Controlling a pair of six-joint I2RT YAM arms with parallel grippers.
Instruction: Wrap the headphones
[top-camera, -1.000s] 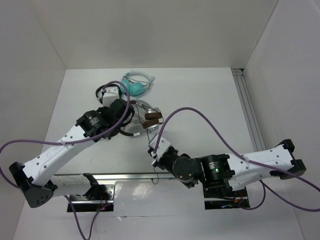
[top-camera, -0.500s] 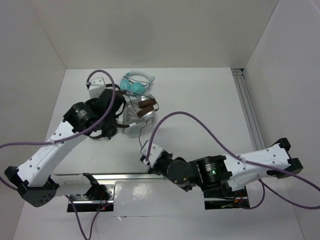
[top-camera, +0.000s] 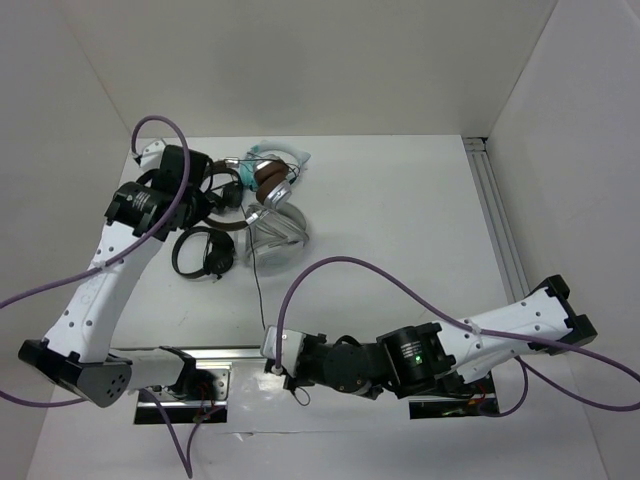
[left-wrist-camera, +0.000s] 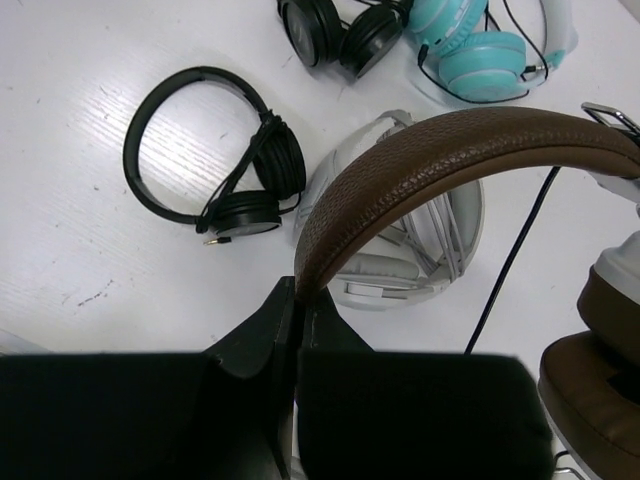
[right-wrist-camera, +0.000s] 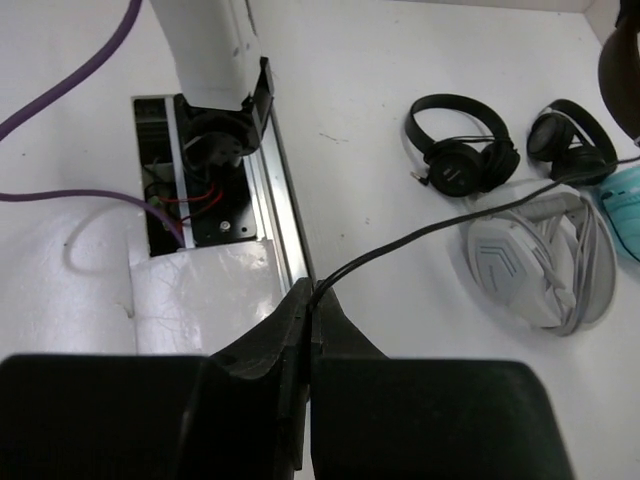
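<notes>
The headphones (top-camera: 266, 183), with brown pads and silver cups, hang above the table at the back left. My left gripper (top-camera: 207, 200) is shut on their brown headband (left-wrist-camera: 450, 150), and the jaws (left-wrist-camera: 298, 292) pinch its middle. A brown ear pad (left-wrist-camera: 600, 345) hangs at the right of the left wrist view. The thin black cable (top-camera: 257, 285) runs down from the cups to my right gripper (top-camera: 274, 363) at the near rail. That gripper is shut on the cable (right-wrist-camera: 420, 240), pinched at the fingertips (right-wrist-camera: 312, 292).
A large light-grey pair (top-camera: 277, 236) lies under the held headphones. One black pair (top-camera: 200, 252) lies to its left, another (top-camera: 228, 182) behind it. A teal pair (top-camera: 272, 165) sits at the back. The rail (right-wrist-camera: 280, 210) and left arm base (right-wrist-camera: 215, 70) are near my right gripper.
My left gripper has carried the headphones back and to the left, off the light-grey pair. My right gripper has drawn the cable toward the near rail and leftward, stretching it out.
</notes>
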